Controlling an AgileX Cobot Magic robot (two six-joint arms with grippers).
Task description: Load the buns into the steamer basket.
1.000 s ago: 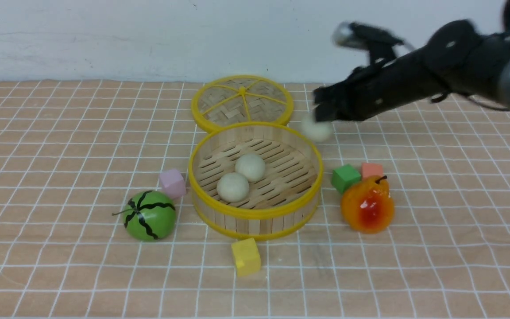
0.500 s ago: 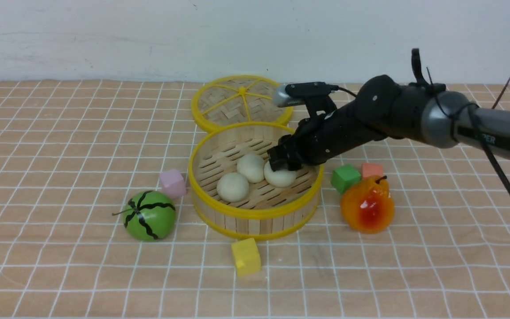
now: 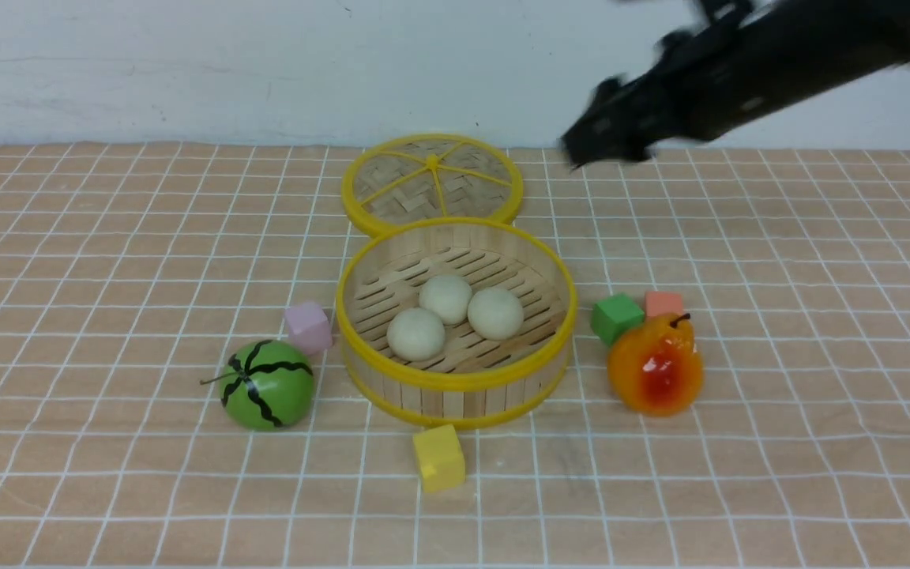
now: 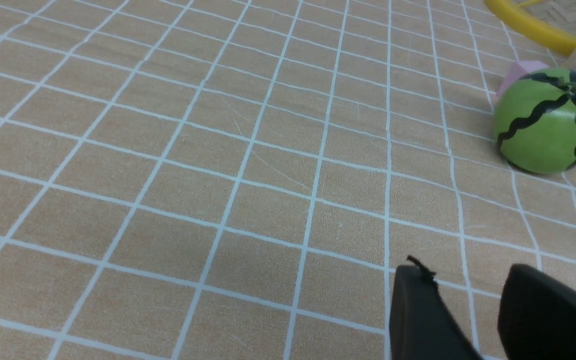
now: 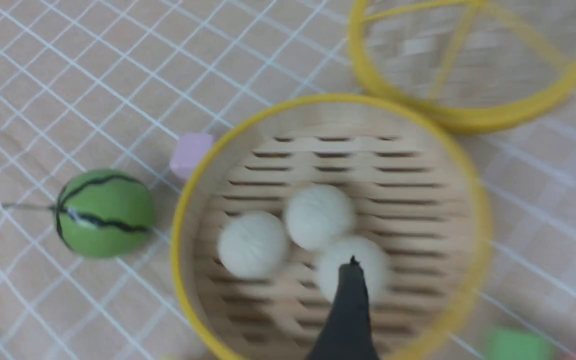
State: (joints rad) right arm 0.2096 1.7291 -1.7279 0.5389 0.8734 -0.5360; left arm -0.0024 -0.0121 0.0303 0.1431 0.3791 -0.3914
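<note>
Buns, all three, lie clustered and touching at the centre of the steamer basket. Right tool hangs high toward two o'clock of the basket, spread wide and carrying nothing. Left tool hovers low over the desk, fingers parted, beyond the watermelon at eight o'clock. Loading looks done to me. The next move calls only for parking that right arm clear.

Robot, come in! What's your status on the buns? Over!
Right pincer open, empty, high up. Left pincer open, empty. All three cream-white round buns inside round bamboo steamer basket with yellow rims. Nothing blocking it.
</note>
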